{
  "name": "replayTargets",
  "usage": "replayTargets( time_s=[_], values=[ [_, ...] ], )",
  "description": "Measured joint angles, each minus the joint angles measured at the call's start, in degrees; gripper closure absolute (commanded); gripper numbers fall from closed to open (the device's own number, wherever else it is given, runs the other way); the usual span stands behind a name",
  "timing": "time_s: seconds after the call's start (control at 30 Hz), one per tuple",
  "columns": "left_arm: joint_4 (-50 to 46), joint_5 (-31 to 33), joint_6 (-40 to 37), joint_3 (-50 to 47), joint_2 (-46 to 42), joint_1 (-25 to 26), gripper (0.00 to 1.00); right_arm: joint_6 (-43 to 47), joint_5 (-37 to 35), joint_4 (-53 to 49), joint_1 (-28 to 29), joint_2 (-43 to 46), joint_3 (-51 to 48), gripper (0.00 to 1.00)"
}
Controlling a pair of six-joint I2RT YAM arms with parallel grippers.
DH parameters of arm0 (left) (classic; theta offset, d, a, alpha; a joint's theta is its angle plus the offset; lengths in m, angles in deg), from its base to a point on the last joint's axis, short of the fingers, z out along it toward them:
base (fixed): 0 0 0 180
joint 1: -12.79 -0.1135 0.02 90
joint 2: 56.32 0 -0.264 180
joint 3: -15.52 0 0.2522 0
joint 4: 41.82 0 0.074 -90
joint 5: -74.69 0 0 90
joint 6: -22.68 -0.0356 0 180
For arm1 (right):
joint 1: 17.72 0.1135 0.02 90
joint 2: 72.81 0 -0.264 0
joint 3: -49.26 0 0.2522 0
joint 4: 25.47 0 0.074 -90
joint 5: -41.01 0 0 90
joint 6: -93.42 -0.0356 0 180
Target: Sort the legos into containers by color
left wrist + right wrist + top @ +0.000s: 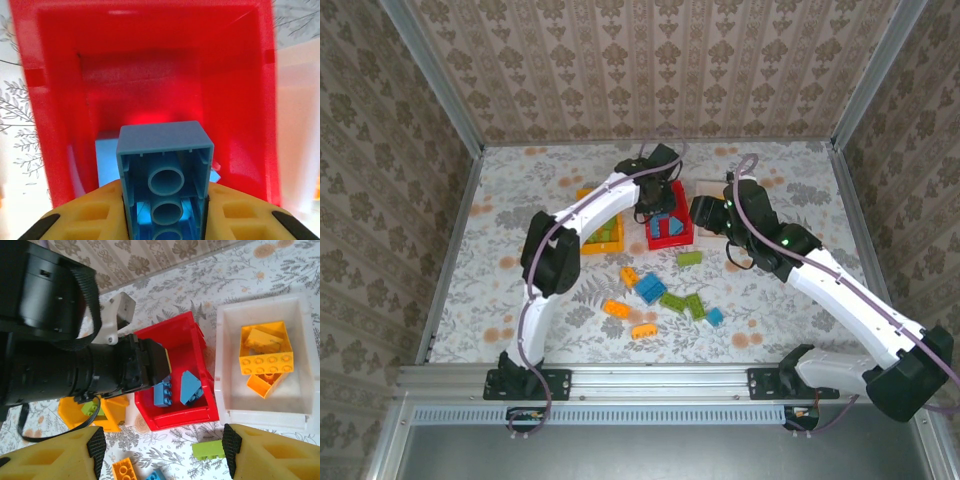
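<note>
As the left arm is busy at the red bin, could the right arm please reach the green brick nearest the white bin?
Probably yes: the right gripper is open and empty, and the green brick lies uncovered close to one finger, with nothing in between.

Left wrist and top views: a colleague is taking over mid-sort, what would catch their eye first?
The left gripper clamps a blue brick right over the red bin, where more blue bricks lie. To its right the white bin holds orange bricks, and a scatter of loose bricks lies on the table nearer the arms.
</note>
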Motion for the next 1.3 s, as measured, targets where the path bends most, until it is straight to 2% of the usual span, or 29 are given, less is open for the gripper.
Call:
replayTargets(
  time_s=[0.17,0.47,0.83,0.93,1.03,1.17,1.3],
  values=[
    [-0.5,-0.7,-1.0,2.7,3.6,-0.2,0.63,-0.7,0.8,-0.2,-0.1,-0.1,0.0,0.32],
    [-1.0,-1.0,-1.5,3.0,3.9,-0.2,0.50,-0.8,2.3,-0.3,-0.1,-1.2,0.0,0.30],
    [-2.1,0.2,-1.6,2.9,1.0,0.2,0.55,0.6,3.3,-0.6,-0.3,-1.0,-0.2,0.35],
    [-1.6,1.5,-0.8,0.7,-4.1,1.0,0.57,2.2,3.6,-0.6,0.2,0.1,-1.8,0.35],
    [-0.1,4.0,1.3,-5.3,-13.0,2.1,0.58,5.0,4.3,-0.6,2.5,0.8,-4.1,0.35],
    [2.9,9.0,6.5,-20.2,-29.9,3.7,0.58,9.2,6.0,-0.8,10.2,-1.2,-5.0,0.31],
    [3.7,14.5,12.6,-37.6,-47.9,5.0,0.58,10.7,8.0,-1.5,17.1,-9.2,-3.9,0.28]
  ],
)
